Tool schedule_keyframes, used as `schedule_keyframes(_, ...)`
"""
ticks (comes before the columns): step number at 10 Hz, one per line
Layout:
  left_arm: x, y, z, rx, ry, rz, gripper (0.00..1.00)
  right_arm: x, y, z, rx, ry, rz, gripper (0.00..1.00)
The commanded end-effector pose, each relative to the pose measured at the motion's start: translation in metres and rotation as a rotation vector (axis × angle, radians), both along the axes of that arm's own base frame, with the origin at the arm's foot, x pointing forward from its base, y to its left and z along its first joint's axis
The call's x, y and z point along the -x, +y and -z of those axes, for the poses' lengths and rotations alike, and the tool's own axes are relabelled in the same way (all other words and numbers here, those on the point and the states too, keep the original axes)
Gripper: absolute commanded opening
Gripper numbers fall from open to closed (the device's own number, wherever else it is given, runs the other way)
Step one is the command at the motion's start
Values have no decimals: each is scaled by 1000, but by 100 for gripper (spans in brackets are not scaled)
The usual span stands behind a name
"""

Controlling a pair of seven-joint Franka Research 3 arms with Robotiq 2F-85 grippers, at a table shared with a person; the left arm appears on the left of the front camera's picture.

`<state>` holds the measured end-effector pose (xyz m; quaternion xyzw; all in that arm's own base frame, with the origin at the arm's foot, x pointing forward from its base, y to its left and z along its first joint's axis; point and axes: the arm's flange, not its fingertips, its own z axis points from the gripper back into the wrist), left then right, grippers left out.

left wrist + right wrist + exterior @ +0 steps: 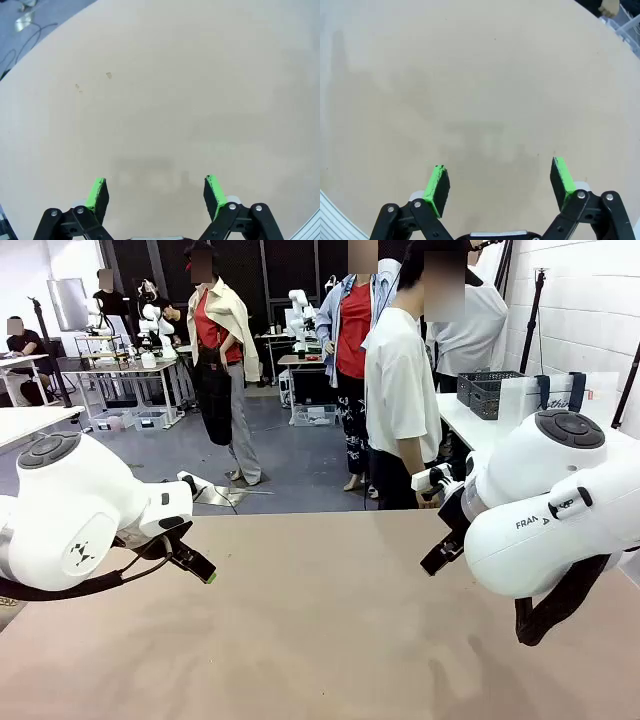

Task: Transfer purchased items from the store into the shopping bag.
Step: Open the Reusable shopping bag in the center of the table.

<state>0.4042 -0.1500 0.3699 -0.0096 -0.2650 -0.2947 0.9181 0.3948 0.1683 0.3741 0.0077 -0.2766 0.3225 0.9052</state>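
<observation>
The shopping bag point(545, 398), whitish and translucent with dark print and dark straps, stands on a white side table at the far right, behind my right arm. The purchased items are out of view. In the front view my left gripper point(197, 566) hangs low over the tan table point(320, 640) at the left, and my right gripper point(440, 557) hangs over it at the right. In the left wrist view the left gripper point(156, 192) is open above bare tabletop. The right gripper point(500, 181) is open too, with nothing between its green pads point(439, 183).
A person in a white shirt point(398, 390) stands at the table's far edge, one hand point(428, 498) near my right arm. A dark grey perforated basket point(487, 388) sits on the side table beside the bag. The floor begins past the table's far edge.
</observation>
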Motion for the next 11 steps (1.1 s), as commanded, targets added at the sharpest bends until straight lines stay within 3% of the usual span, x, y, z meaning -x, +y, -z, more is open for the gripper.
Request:
schedule_keyframes(1,0,-1,-2,1,-4,2,100,0,0,0,0,0,0,100)
schedule_keyframes(10,1,-1,0,-1,0,4,100,0,0,0,1,0,-1,100)
schedule_keyframes(11,-9,-4,-25,52,-86,24,100,-6,2,-27,-42,-140,26,100)
